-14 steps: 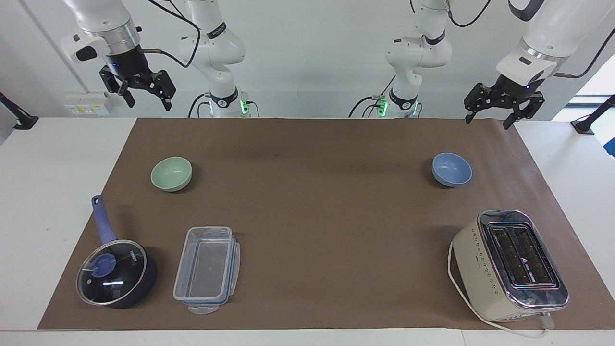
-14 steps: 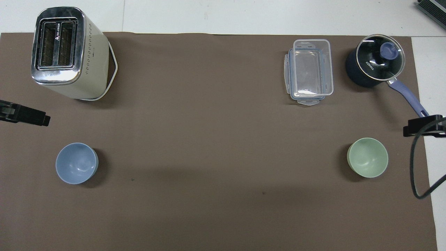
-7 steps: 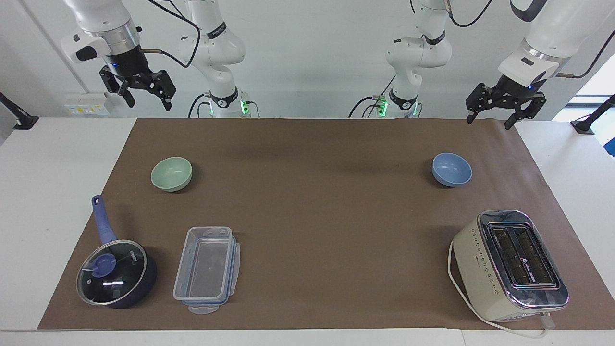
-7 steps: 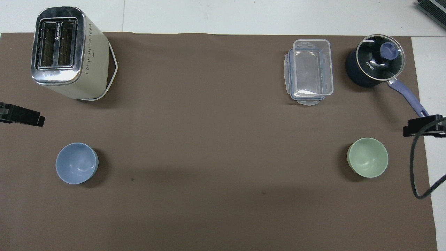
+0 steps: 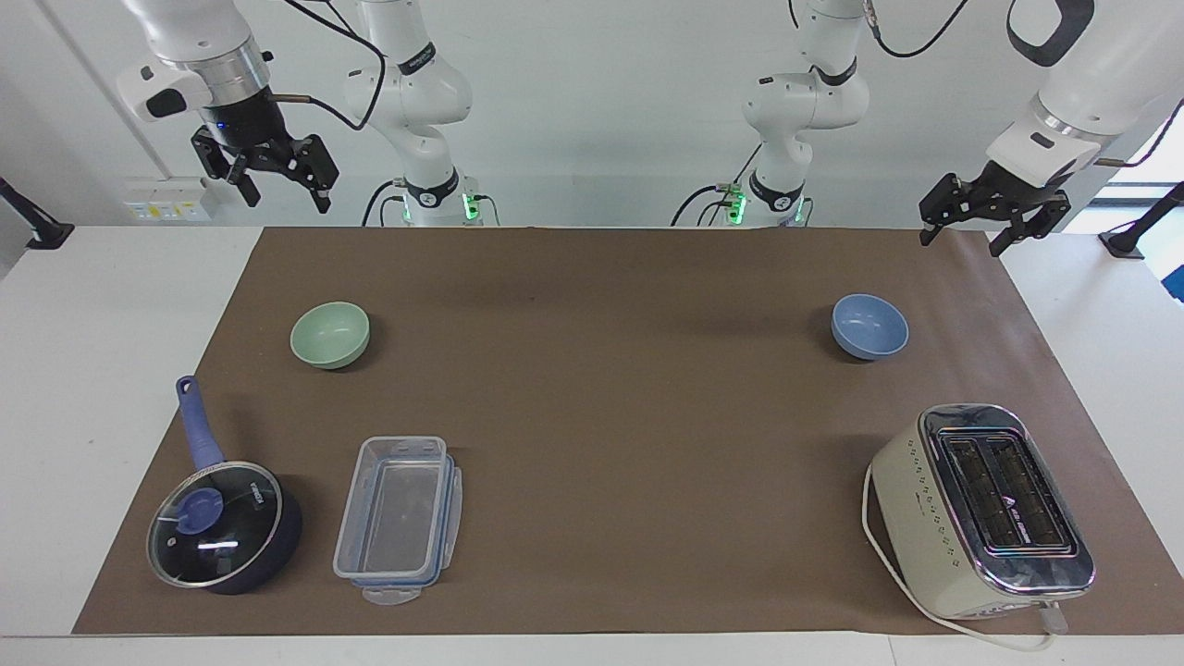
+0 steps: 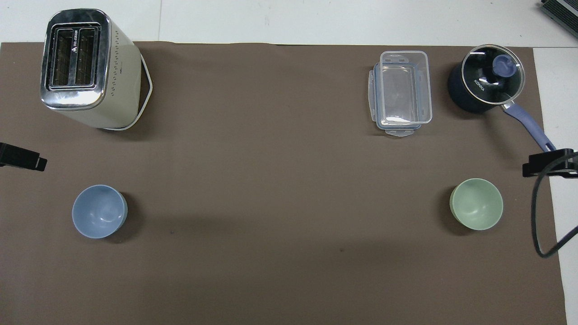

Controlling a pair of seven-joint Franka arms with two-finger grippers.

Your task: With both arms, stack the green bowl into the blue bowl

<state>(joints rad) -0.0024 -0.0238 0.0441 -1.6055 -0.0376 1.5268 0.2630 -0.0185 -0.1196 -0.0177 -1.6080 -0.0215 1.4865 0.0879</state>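
Note:
The pale green bowl [image 5: 330, 334] [image 6: 476, 210] stands upright on the brown mat toward the right arm's end. Toward the left arm's end stands the blue bowl [image 5: 869, 326] [image 6: 99, 211], upright and about as near to the robots. My right gripper [image 5: 288, 202] hangs open and empty high over the mat's corner on the green bowl's side, well clear of that bowl. My left gripper [image 5: 962, 242] hangs open and empty over the mat's corner on the blue bowl's side. In the overhead view only one black finger of each shows, the left's fingertip [image 6: 25, 159] and the right's fingertip [image 6: 548, 163].
A cream toaster [image 5: 985, 509] [image 6: 86, 67] stands farther from the robots than the blue bowl. A clear rectangular container [image 5: 398, 518] [image 6: 402, 92] and a lidded dark blue saucepan [image 5: 222, 527] [image 6: 485, 83] lie farther out than the green bowl. The lower parts of my own two white arms [image 5: 416, 92] stand by the wall.
My left gripper has drawn outward toward the left arm's end of the table and sunk a little. The right gripper and both bowls have stayed put.

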